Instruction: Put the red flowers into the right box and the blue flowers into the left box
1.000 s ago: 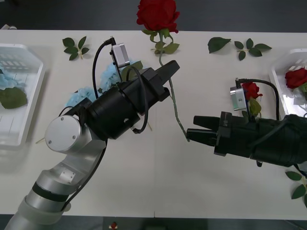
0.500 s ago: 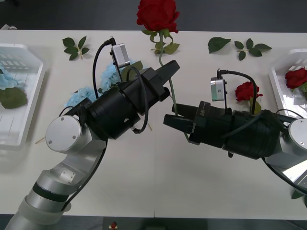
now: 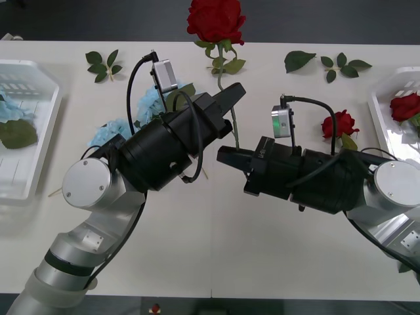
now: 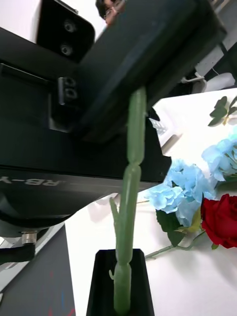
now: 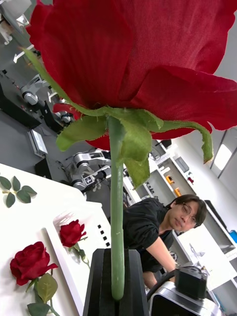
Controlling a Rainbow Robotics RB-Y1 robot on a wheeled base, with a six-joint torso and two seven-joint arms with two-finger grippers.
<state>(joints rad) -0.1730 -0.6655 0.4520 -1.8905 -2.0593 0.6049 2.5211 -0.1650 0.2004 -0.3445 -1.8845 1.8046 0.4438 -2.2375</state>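
My left gripper [image 3: 234,97] is shut on the stem of a red flower [image 3: 215,20], whose bloom stands up beyond the table's far edge. In the left wrist view the bloom [image 5: 138,59] towers over the left gripper [image 5: 116,284]. My right gripper [image 3: 223,156] has come to the same stem just below the left one. In the right wrist view the right gripper [image 4: 121,289] is shut on the green stem [image 4: 129,197]. Blue flowers [image 3: 117,133] lie on the table under my left arm. The left box [image 3: 56,111] holds a blue flower [image 3: 9,111]. The right box [image 3: 382,105] holds a red flower [image 3: 405,105].
One more red flower [image 3: 337,123] lies on the table behind my right arm. Loose leaf sprigs lie at the far left [image 3: 103,63], the far right [image 3: 341,65] and the near right edge [image 3: 409,252]. The near middle of the table is bare.
My right arm has swung left from beside the right box to the stem's lower end and shut on it. The left arm and its rose have stayed still.
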